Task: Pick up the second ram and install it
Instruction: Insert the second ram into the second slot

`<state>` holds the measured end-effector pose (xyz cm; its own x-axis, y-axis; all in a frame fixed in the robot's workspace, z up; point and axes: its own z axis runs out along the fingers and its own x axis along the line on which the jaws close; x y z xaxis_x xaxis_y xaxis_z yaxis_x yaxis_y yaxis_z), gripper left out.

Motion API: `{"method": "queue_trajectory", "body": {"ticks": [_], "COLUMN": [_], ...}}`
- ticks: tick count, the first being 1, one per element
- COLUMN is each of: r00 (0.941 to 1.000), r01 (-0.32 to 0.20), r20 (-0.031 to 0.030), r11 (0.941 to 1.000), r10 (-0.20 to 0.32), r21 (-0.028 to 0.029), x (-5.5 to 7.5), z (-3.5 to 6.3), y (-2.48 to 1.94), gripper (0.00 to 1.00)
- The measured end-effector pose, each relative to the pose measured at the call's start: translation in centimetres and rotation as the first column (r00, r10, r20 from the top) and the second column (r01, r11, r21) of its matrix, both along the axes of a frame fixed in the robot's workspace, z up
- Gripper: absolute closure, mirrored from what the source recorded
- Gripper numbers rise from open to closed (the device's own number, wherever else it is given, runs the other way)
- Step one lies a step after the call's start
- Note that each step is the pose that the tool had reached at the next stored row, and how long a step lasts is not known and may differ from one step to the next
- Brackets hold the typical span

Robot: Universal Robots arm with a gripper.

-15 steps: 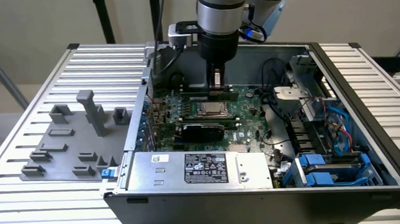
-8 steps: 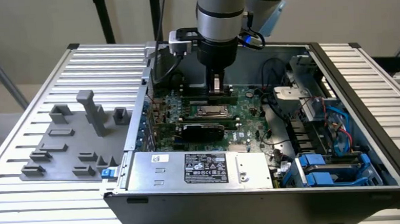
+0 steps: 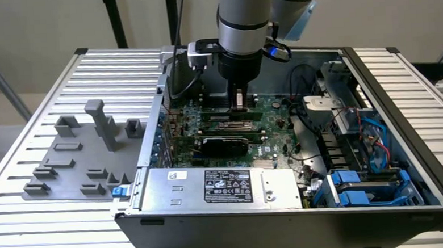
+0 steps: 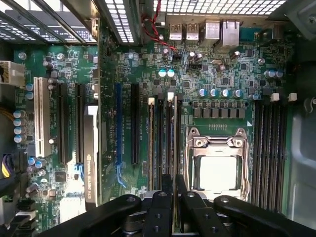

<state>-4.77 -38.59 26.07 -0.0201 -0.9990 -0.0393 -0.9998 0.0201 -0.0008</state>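
One hand hangs nearly shut over the motherboard, pinching the ram edge-on above its slots. The power supply label's writing is unreadable

One open computer case sits on one slatted table, beside one grey fixture tray. One robot arm with one gripper reaches inside. The motherboard carries one processor socket and one black expansion card.
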Motion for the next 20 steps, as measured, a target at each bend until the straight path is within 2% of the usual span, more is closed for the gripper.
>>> {"method": "queue_trajectory", "body": {"ticks": [13, 16, 20], "r00": [1.0000, 1.0000, 1.0000], "r01": [0.000, 0.000, 0.000], "r20": [-0.0006, -0.0036, -0.0034], "r11": [1.0000, 1.0000, 1.0000], "r10": [0.000, 0.000, 0.000], "r21": [-0.0004, -0.0019, -0.0018], "x": [0.3, 0.3, 0.3], "z": [-2.35, -2.50, -2.59], "y": [0.26, 0.26, 0.26], "gripper": [0.86, 0.86, 0.86]}}
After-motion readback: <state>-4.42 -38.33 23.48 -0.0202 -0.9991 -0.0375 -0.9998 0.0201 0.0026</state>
